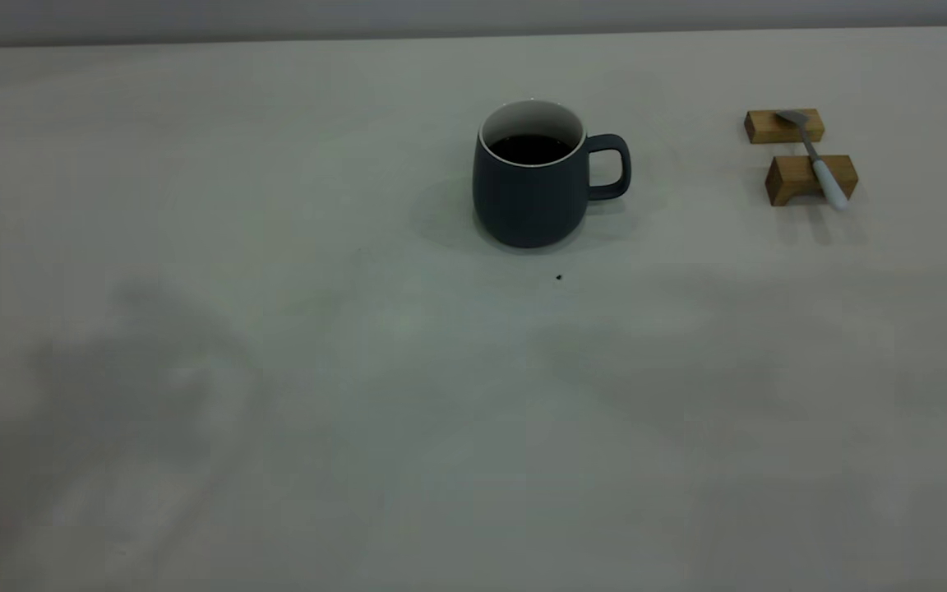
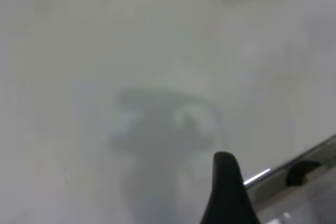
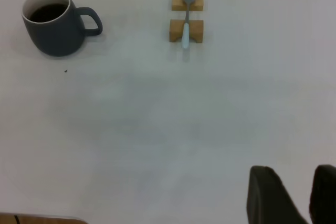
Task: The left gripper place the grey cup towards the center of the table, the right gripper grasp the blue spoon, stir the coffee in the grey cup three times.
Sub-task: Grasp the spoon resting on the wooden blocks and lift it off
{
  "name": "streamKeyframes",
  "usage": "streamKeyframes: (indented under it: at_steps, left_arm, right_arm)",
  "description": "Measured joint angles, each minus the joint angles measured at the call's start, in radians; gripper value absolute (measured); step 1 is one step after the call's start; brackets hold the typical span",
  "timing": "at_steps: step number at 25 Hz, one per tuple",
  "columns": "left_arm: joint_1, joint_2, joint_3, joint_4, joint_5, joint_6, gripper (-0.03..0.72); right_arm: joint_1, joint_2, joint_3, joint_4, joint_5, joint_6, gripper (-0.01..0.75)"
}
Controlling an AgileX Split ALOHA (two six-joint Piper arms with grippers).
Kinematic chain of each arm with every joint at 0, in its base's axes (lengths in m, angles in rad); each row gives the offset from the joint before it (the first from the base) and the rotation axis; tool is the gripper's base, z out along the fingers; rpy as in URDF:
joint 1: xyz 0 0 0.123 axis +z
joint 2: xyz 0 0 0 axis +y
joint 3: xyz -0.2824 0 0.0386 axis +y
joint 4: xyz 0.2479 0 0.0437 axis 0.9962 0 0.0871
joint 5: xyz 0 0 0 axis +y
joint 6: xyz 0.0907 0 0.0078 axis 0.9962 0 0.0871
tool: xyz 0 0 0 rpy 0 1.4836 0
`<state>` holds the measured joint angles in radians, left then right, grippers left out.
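- Well apart from the spoon (image 3: 185,27) (on two wooden blocks (image 3: 186,30)), the right gripper (image 3: 296,192) hangs with fingers parted.
- Left gripper (image 2: 227,187): fingers open.
- Cup (image 1: 531,174) of coffee (image 1: 529,149) stands mid-table (image 1: 358,370).

Open table (image 1: 276,370) surrounds the grey cup (image 1: 529,185); two wooden blocks (image 1: 810,178) prop the blue spoon (image 1: 820,164).

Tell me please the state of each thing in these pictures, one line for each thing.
Grey cup: upright on the table, handle toward the spoon, nothing holding it.
Coffee: in the cup, surface flat.
Blue spoon: lying across two wooden blocks, not held.
Right gripper: fingers apart, empty, away from the spoon.
Left gripper: over bare table, one finger visible.
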<state>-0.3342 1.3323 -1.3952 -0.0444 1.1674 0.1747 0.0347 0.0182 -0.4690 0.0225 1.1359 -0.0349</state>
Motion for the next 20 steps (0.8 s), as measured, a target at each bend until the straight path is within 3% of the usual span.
streamKeyframes:
  at_steps: [9,20]
  left_arm:
    - [0.024,-0.464,0.432,0.015,0.0,-0.095,0.585]
    - [0.316,-1.053,0.791,0.071,-0.006,-0.183,0.585]
  right_arm:
    - [0.0,0.0,0.0,0.0,0.0,0.0,0.238]
    - [0.0,0.0,0.0,0.0,0.0,0.0,0.238]
